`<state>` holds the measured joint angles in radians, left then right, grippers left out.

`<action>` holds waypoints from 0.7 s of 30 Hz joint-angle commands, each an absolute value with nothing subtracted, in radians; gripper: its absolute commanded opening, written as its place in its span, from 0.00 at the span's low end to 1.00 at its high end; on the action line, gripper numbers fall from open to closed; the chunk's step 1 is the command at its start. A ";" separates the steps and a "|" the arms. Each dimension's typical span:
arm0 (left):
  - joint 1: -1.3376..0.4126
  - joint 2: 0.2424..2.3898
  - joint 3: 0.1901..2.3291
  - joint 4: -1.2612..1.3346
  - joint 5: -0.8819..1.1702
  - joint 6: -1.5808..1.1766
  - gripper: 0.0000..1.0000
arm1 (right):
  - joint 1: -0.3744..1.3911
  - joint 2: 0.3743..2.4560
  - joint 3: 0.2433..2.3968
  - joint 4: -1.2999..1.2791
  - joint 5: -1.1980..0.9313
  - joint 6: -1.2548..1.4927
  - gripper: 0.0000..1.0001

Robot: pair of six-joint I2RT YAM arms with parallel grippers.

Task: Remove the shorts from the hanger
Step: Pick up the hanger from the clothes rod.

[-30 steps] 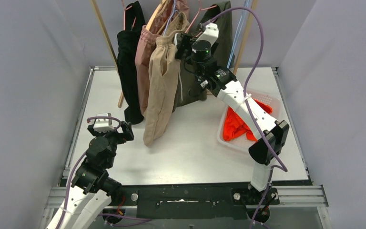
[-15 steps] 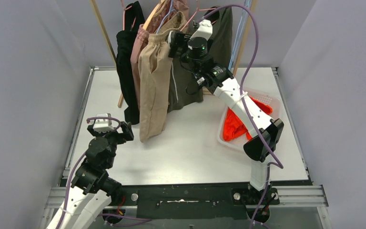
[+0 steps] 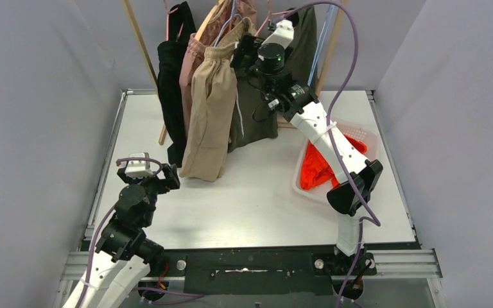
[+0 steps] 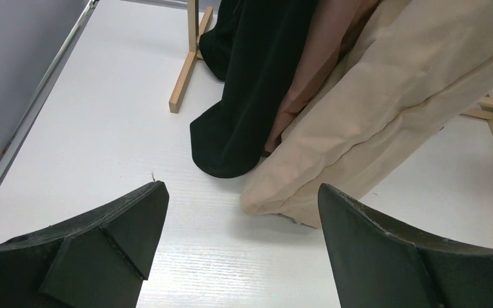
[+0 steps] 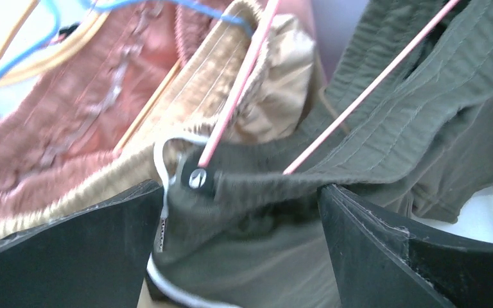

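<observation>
Hanging in a row at the back of the table (image 3: 257, 199), the black shorts (image 3: 170, 83), pink shorts (image 3: 189, 64), beige shorts (image 3: 208, 122) and olive shorts (image 5: 385, 115) drape from hangers. The orange shorts (image 3: 318, 170) lie in the basket (image 3: 366, 131) on the right. The right gripper (image 5: 241, 192) is raised at the olive waistband, its jaws spread wide either side of the pink hanger (image 5: 244, 83) and clamping nothing. The left gripper (image 4: 241, 192) hovers low near the beige hem, jaws wide apart and empty.

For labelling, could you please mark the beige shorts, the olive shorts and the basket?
Beige shorts (image 3: 208, 122): top view, mid-leg.
Olive shorts (image 5: 385, 125): right wrist view, waistband.
Basket (image 3: 363, 130): top view, far rim.
</observation>
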<state>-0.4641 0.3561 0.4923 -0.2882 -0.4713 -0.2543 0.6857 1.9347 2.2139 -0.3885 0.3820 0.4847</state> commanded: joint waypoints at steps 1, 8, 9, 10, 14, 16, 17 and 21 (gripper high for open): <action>-0.469 0.347 0.499 -0.241 -0.465 -0.247 0.88 | 0.623 1.996 2.320 -0.362 0.430 0.539 0.93; -0.469 0.347 0.499 -0.240 -0.467 -0.247 0.88 | 0.625 2.032 2.389 -0.416 0.515 0.528 0.90; -0.469 0.347 0.499 -0.240 -0.466 -0.247 0.88 | 0.626 2.038 2.403 -0.446 0.555 0.526 0.89; -0.469 0.347 0.498 -0.241 -0.466 -0.247 0.88 | 0.627 2.040 2.411 -0.475 0.576 0.525 0.85; -0.469 0.347 0.498 -0.239 -0.464 -0.247 0.88 | 0.669 1.989 2.332 -0.480 0.722 0.475 0.66; -0.469 0.347 0.498 -0.239 -0.462 -0.247 0.88 | 0.700 1.965 2.298 -0.460 0.783 0.423 0.55; -0.469 0.347 0.497 -0.239 -0.462 -0.247 0.88 | 0.710 1.957 2.299 -0.459 0.809 0.404 0.54; -0.469 0.347 0.498 -0.240 -0.460 -0.245 0.88 | 0.743 1.933 2.304 -0.462 0.914 0.337 0.61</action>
<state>-0.4641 0.3561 0.4923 -0.2886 -0.4709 -0.2543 0.7120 2.0178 2.3051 -0.4660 0.7483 0.4343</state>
